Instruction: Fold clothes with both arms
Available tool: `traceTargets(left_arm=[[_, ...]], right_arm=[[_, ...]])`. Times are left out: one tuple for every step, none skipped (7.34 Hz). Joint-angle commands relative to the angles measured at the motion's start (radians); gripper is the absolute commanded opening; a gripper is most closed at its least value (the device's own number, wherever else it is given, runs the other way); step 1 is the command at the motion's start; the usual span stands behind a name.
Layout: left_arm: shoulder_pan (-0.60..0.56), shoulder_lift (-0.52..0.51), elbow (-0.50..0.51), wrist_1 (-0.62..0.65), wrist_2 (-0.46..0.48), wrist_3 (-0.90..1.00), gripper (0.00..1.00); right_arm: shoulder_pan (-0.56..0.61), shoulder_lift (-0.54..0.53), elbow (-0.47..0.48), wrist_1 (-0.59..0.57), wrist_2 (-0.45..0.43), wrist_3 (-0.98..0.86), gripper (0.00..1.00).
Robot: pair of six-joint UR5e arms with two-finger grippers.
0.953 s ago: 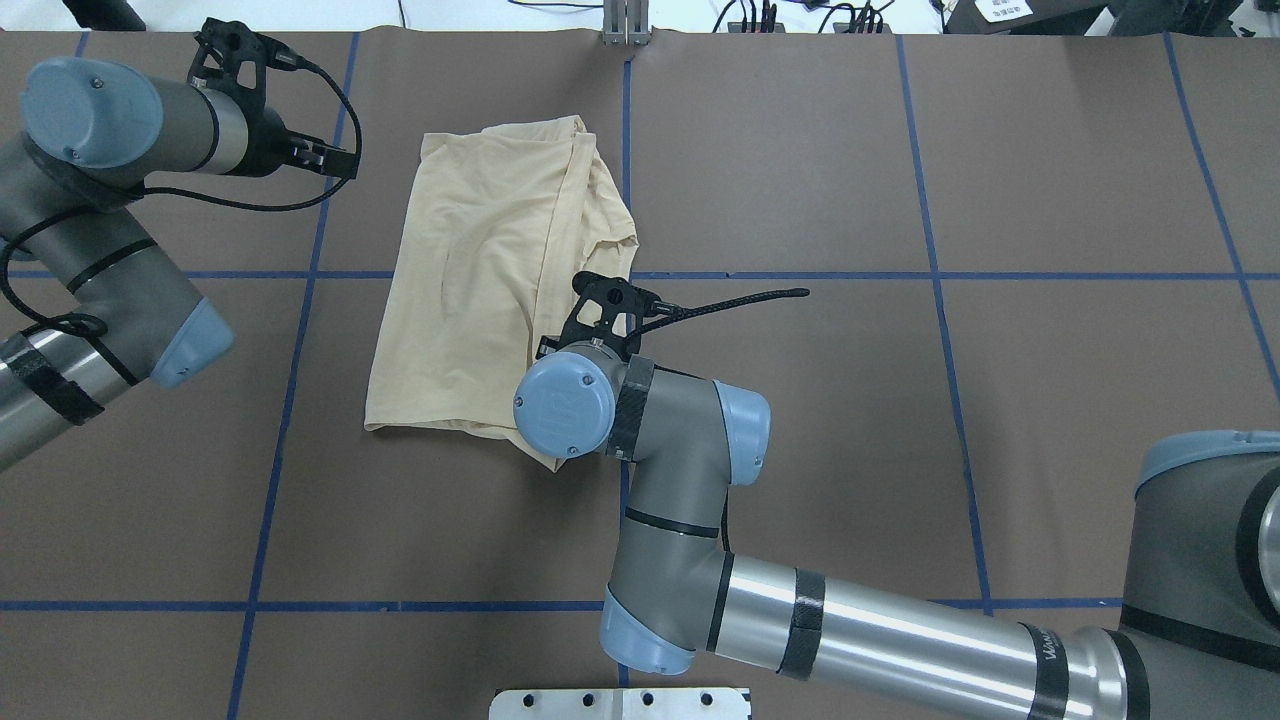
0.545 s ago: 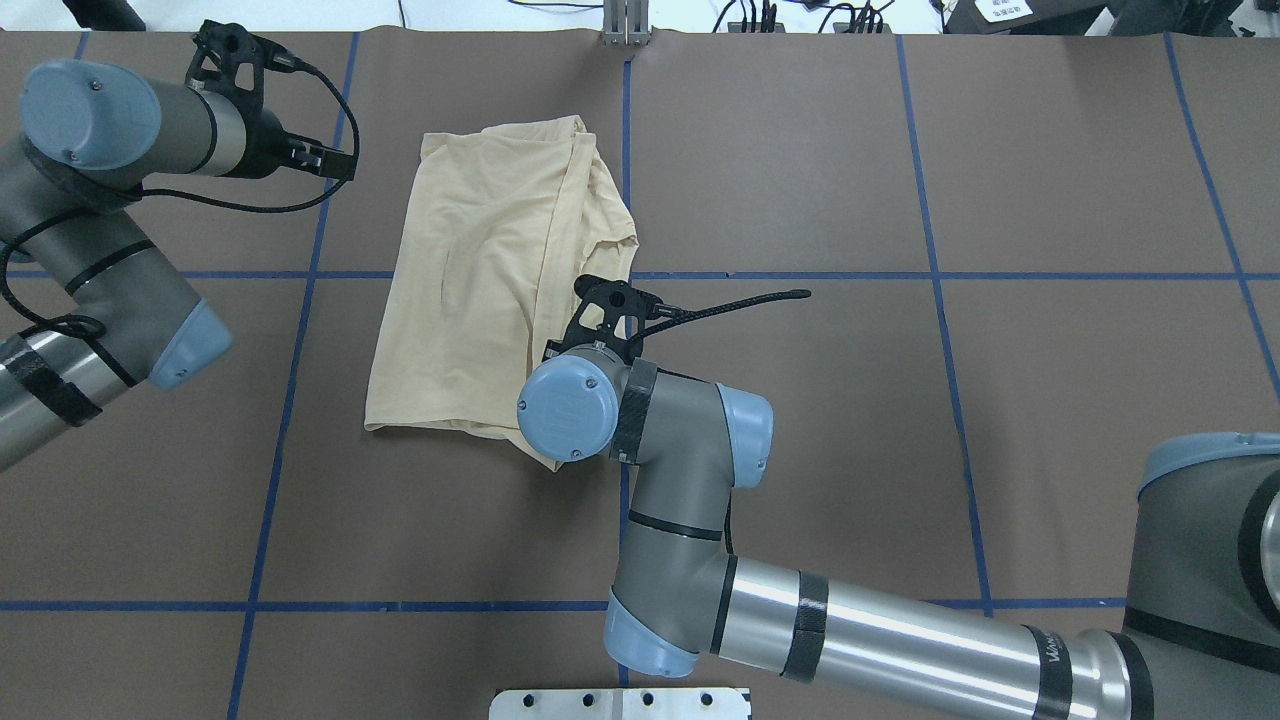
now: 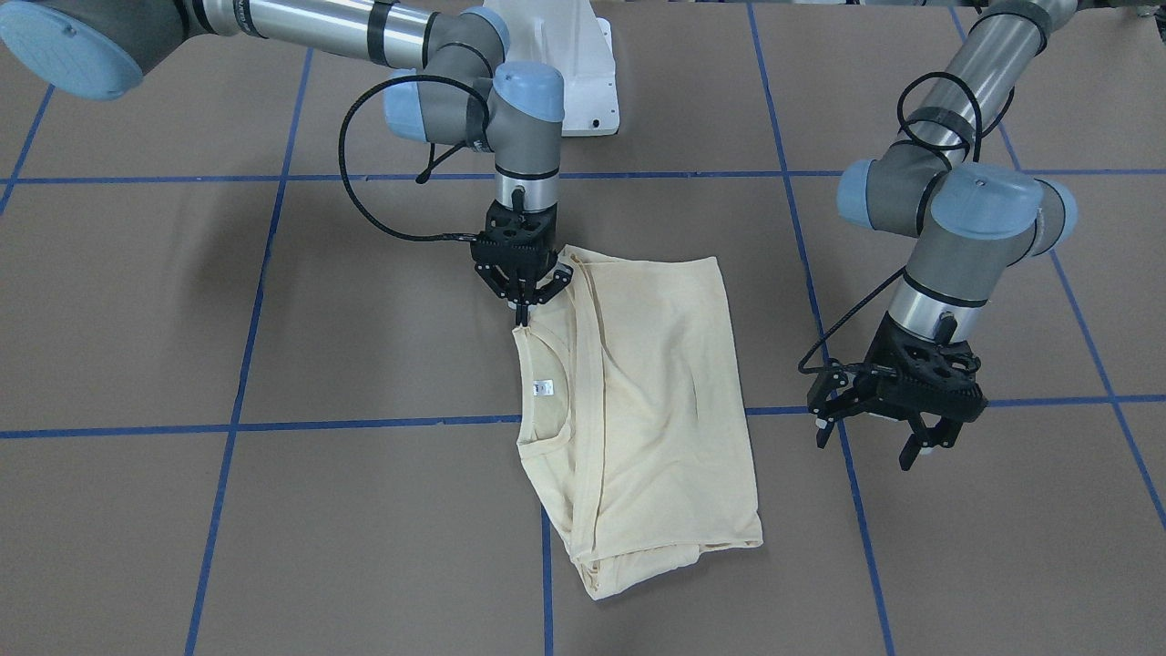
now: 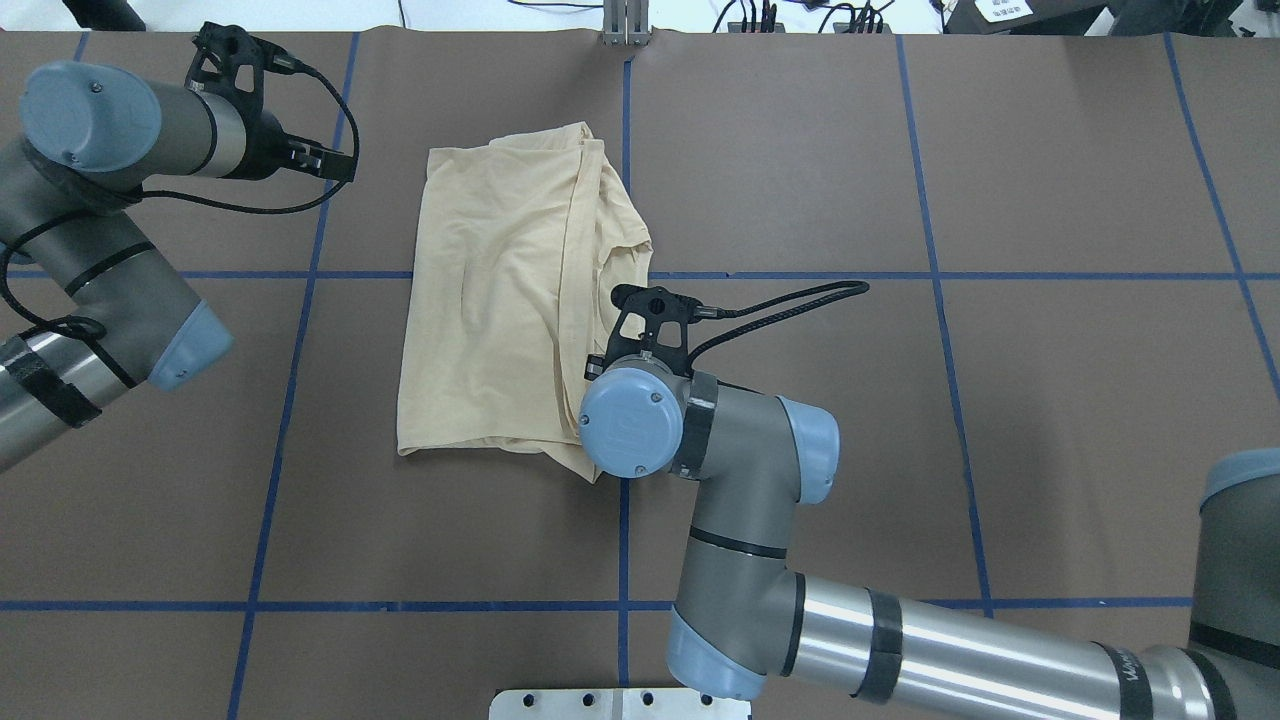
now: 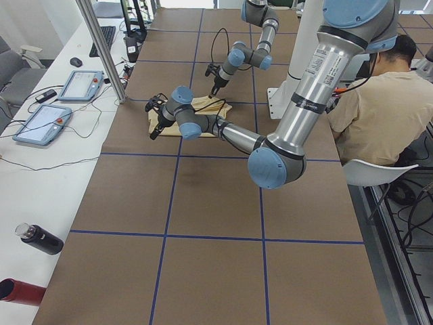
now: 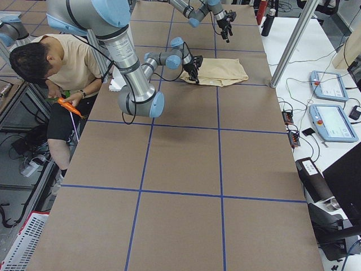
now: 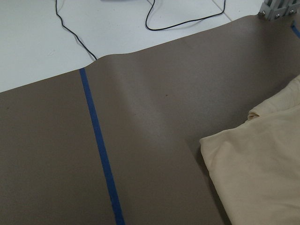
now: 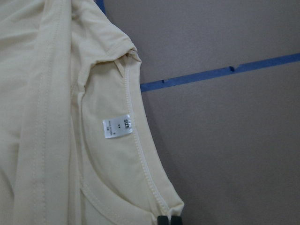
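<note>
1. Pinched shut, the right gripper [image 3: 522,314] is seen clamped on the shirt [image 3: 656,383] at its edge, beside the neckline.
2. From that pinch the shirt is spread folded on the table [image 3: 273,510], reaching away from the gripper, outward from the robot and toward the other arm.
3. In the right wrist view the collar tag [image 8: 117,126] is found a little beyond the dark fingertips [image 8: 162,220], inside the neckline curve.
4. The left gripper [image 3: 867,442] is held with its fingers spread, nothing between them.
5. The shirt's long edge is found near this gripper, on its inner side, untouched by it.
</note>
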Motion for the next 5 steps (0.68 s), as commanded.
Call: traceTargets(left_arm=[[0.0, 0.0, 0.0, -0.001, -0.001, 0.0, 1.0], [0.0, 0.0, 0.0, -0.001, -0.001, 0.0, 1.0], [0.0, 0.0, 0.0, -0.001, -0.001, 0.0, 1.0], [0.0, 0.0, 0.0, -0.001, -0.001, 0.0, 1.0], [0.0, 0.0, 0.0, -0.001, -0.001, 0.0, 1.0]], right_arm=[[-0.011, -0.124, 0.171, -0.042, -0.001, -0.026, 0.0], [-0.042, -0.173, 0.192, -0.033, -0.012, -0.015, 0.0], [-0.048, -0.194, 0.194, -0.027, -0.036, -0.014, 0.0], [-0.053, -0.195, 0.193, -0.028, -0.039, -0.015, 0.0], [-0.057, -0.195, 0.194, -0.028, -0.041, -0.014, 0.0]])
